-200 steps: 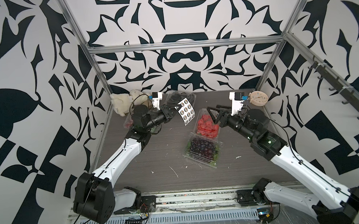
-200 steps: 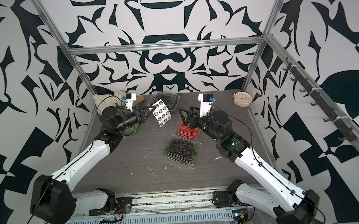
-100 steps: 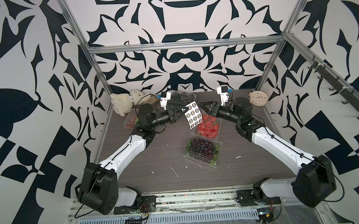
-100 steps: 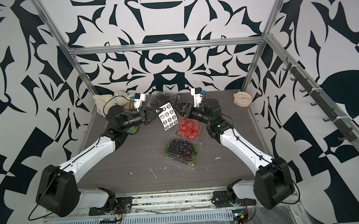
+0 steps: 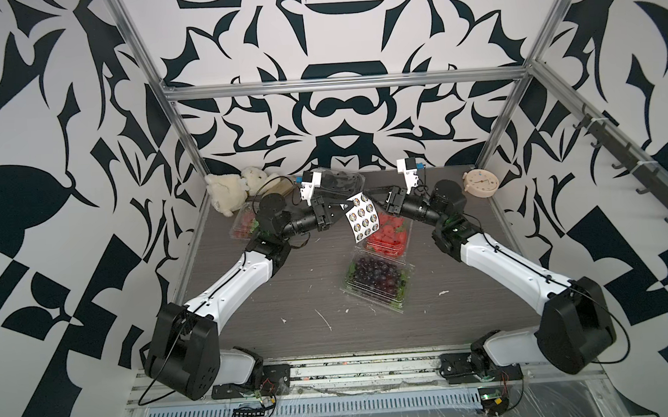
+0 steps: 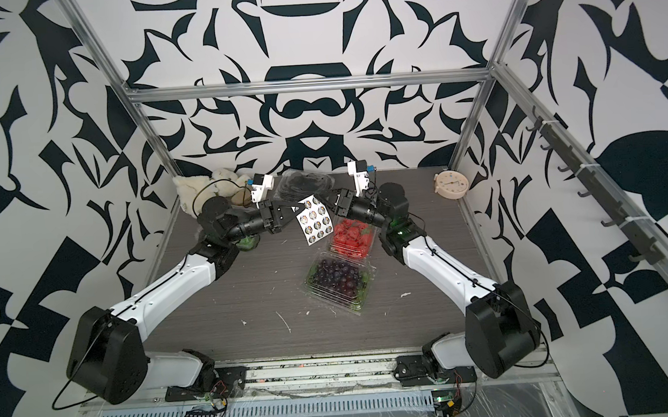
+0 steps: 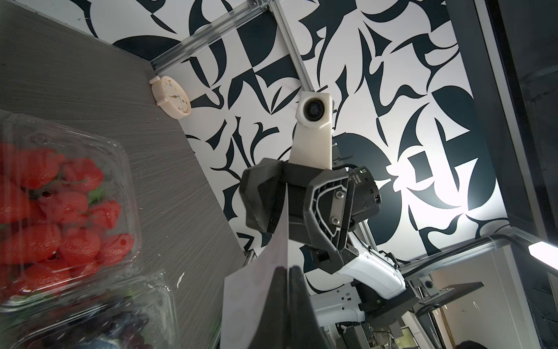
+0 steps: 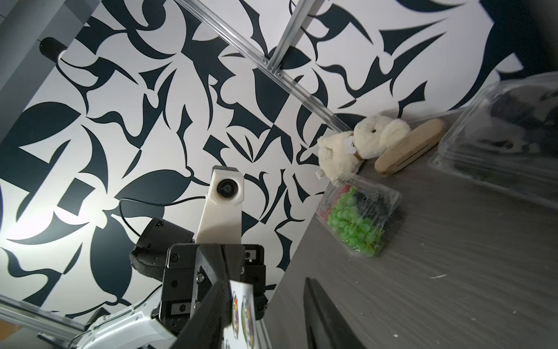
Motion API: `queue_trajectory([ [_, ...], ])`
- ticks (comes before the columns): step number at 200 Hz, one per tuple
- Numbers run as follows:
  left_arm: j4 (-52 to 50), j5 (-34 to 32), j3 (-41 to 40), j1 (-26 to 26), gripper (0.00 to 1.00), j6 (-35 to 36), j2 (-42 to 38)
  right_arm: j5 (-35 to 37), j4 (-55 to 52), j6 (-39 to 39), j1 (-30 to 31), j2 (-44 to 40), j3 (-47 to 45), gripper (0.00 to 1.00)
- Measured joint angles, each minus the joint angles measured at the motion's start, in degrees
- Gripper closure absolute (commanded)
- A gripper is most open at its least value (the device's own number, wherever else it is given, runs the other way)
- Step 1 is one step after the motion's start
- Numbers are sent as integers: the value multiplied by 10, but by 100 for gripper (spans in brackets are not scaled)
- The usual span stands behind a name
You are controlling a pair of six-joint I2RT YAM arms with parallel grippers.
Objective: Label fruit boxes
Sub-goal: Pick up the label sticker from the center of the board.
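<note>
Arms reach inward; left gripper (image 5: pixel 342 206) clamped, right gripper (image 5: pixel 377 201) parted.

The walls (image 5: pixel 45 114) carry a bold black-and-white leaf pattern above the grey, fine-grained tabletop (image 5: pixel 290 298). The strawberry box (image 5: pixel 390 236) shows red, the grape box (image 5: pixel 379 277) dark purple, and the white sticker sheet (image 5: pixel 361 218) bears multicoloured round stickers.

fruit boxes (image 5: pixel 379 281): clear glossy plastic | table (image 5: pixel 309 297): matt woodgrain | toy (image 5: pixel 225 189): plush
</note>
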Motion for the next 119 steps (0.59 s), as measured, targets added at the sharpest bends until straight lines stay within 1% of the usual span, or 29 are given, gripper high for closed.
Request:
queue_trajectory([
  [14,3,0,0,0,100,-1,0,-4,3,4,5,4,0,62],
  [26,4,1,0,0,100,-2,0,-5,3,7,7,5,0,69],
  [58,6,2,0,0,100,-2,0,-10,12,15,11,5,0,75],
  [93,10,2,0,0,100,-2,0,-14,18,21,13,5,0,76],
  [104,10,2,0,0,100,-3,0,-15,22,23,14,5,-1,73],
  [119,10,2,0,0,100,-3,0,-15,26,26,14,2,-5,73],
])
